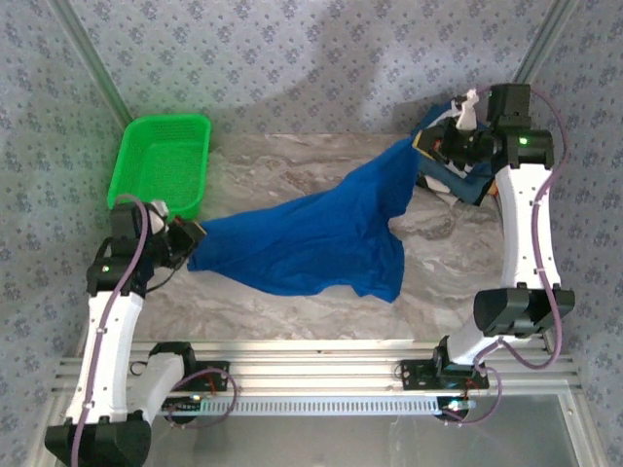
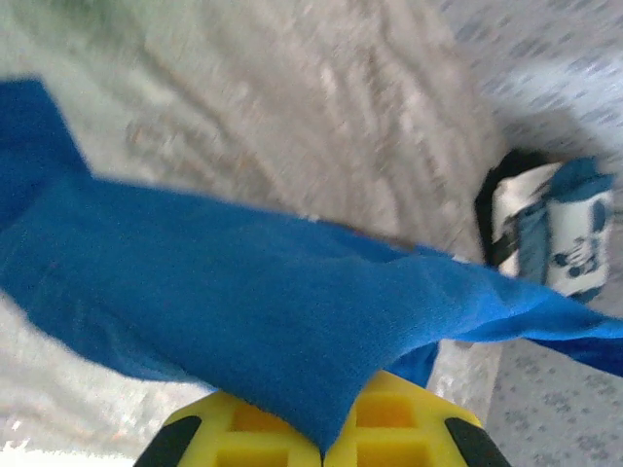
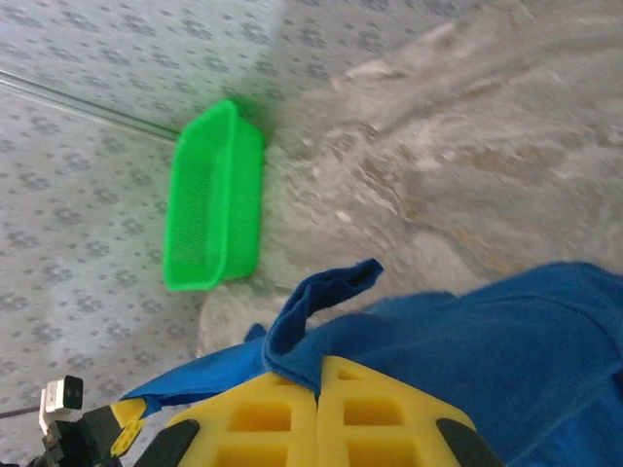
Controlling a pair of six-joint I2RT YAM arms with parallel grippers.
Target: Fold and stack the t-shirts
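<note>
While holding the tee [image 1: 311, 238] stretched across the counter [image 1: 292, 161], can lose it with one hard tug. Grips one end in the left claw [image 1: 192, 239], shut on a thin bit of cloth at the front left. Grips the other end in the right claw [image 1: 435, 148], shut on a bunched edge at the back right. Lets the middle sag low over the counter, with one flap hanging toward the front.

Could pull the cloth out of a claw by moving the arms too far apart. Could fold it crooked with the cloth twisted like this. Could drag the low part and make wrinkles. Could also bump the pile [image 1: 465, 183] of other tees just beside the right claw and mess it up. Might catch the basket [image 1: 161, 165], near the left claw, on a wide swing.

Looks like pale stone with grey swirls, smooth and flat, so likely slippery for cloth. Has a metal rail [image 1: 321, 375] along the near edge. Sits inside walls [image 1: 292, 58] of grey-blue cloth with small flower dots. Shows a soft shadow on the back wall.
</note>
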